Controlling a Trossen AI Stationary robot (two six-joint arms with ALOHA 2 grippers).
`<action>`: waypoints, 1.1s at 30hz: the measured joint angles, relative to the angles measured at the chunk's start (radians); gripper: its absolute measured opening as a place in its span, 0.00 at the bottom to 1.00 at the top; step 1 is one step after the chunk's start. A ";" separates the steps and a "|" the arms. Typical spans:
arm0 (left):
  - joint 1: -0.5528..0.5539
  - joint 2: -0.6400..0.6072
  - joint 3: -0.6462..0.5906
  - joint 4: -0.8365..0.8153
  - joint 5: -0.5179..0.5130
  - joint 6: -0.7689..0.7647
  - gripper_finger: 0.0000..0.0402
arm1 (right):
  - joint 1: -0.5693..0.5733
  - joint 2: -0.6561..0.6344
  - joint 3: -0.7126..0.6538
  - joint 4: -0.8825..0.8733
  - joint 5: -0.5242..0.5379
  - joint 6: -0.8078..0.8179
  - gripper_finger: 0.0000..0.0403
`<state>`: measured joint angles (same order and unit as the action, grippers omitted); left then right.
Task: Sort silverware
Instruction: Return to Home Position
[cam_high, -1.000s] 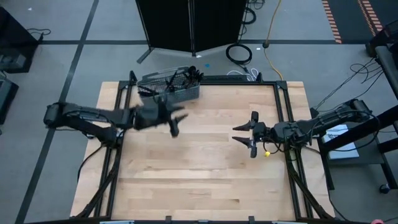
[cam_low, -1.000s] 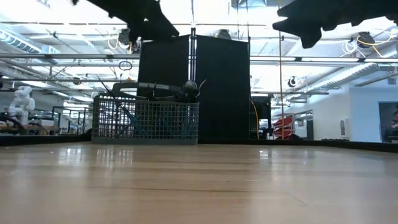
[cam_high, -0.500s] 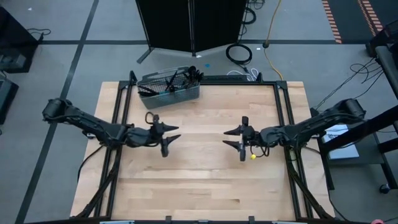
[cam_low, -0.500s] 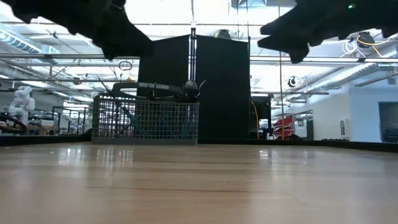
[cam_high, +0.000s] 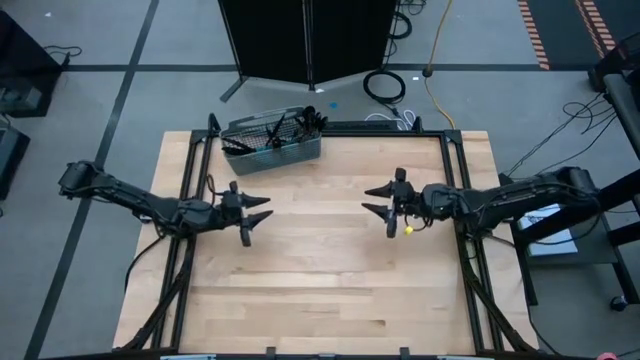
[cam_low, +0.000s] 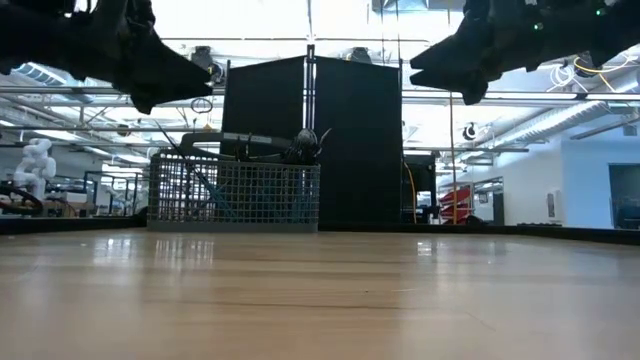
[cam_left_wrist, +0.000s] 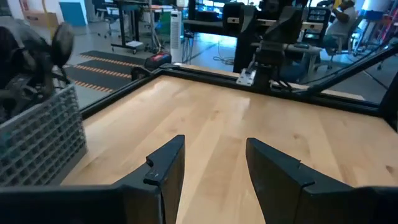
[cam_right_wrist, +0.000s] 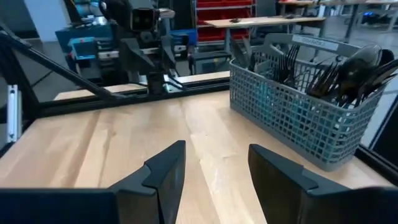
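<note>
Pale wood-plank table (cam_high: 320, 290), smooth with visible grain, is framed by dark metal rails. A grey wire-mesh basket (cam_high: 272, 142), rectangular, stands at the far edge on the left arm's side. The silverware (cam_right_wrist: 339, 71) stands upright inside it, dark metal heads above the rim and light-blue handles showing through the mesh. The left gripper (cam_high: 262, 208) hangs over the table's left half, its angular dark fingers (cam_left_wrist: 166, 163) spread apart. The right gripper (cam_high: 370, 200) hangs over the right half, fingers (cam_right_wrist: 168, 165) likewise spread. Both are well apart from the basket. A tall black panel (cam_high: 305, 40) stands behind the table, and a coiled black cable (cam_high: 384, 85) lies on the floor beside it.
</note>
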<state>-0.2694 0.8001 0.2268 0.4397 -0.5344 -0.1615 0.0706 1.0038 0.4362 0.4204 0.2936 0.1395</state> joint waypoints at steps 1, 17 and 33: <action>0.003 -0.022 -0.013 -0.002 0.001 0.006 0.41 | -0.014 -0.009 0.000 -0.011 -0.020 0.001 0.42; 0.037 -0.281 -0.122 -0.065 0.011 0.029 0.41 | -0.091 -0.239 -0.025 -0.331 -0.065 0.010 0.42; 0.115 -0.372 -0.123 -0.177 0.110 -0.059 0.41 | -0.092 -0.581 -0.316 -0.293 -0.060 0.095 0.42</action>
<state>-0.1548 0.4285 0.1040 0.2631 -0.4239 -0.2208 -0.0212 0.4230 0.1198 0.1277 0.2331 0.2344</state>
